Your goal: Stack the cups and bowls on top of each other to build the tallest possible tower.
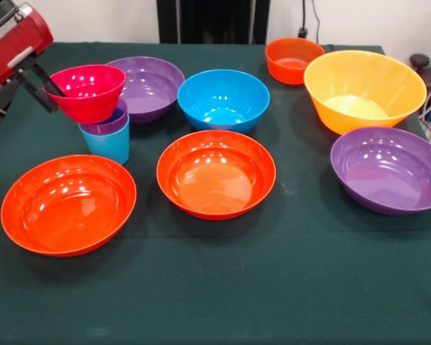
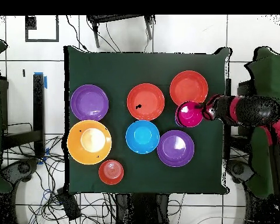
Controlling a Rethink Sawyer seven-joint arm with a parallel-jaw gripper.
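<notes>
My gripper (image 1: 49, 88) pinches the rim of the small pink bowl (image 1: 88, 90), one finger inside and one outside, so it is clamped on that bowl. The bowl sits over the purple cup (image 1: 112, 122), which is nested in the light blue cup (image 1: 106, 140); whether the bowl rests fully on the purple cup's rim or hangs just above it, I cannot tell. In the overhead view my gripper (image 2: 204, 111) reaches in from the table's edge to the pink bowl (image 2: 189, 114).

So the tower (image 1: 100, 115) has three pieces at best: blue cup lowest, purple cup inside it, pink bowl on top. I judge the job well short of half done.

Taking the tower as my landmark, everything else lies loose on the green table (image 1: 287, 287). One wide purple bowl (image 1: 149, 86) is just behind the tower, almost touching it. The medium blue bowl (image 1: 223, 98) is beside that. One orange-red bowl (image 1: 68, 205) sits just in front of the tower, the other orange-red bowl (image 1: 216, 172) further along. Well apart from the tower are the small orange bowl (image 1: 294, 60), the large yellow-orange bowl (image 1: 364, 90) and the second purple bowl (image 1: 388, 169).

Seven bowls are left to add.
</notes>
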